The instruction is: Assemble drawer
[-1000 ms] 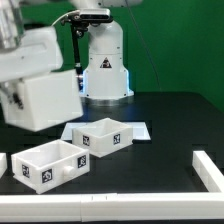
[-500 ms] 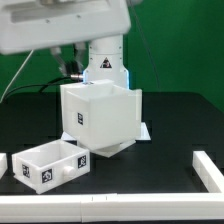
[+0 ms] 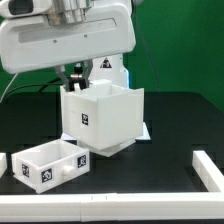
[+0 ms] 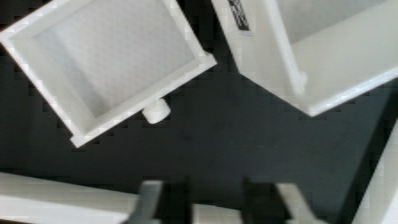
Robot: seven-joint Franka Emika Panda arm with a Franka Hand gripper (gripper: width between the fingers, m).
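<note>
While 1 small tray (image 3: 48, 166) lies near on the exterior view's left of the black bench (image 3: 170, 125), the cube casing (image 3: 100, 118) stands just right of it, mid-bench. Above them hangs the tool (image 4: 210, 203), fingers closed, gripping nothing.

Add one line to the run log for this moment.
gripper closed, empty | casing ungripped | tray loose beside casing, not inserted

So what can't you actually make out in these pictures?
Exterior view: gripper's fingertips hidden by the casing.
Exterior view: tags on the tray too small to read.
Wrist view: one white part runs off the edge; casing or tray, unclear.
</note>
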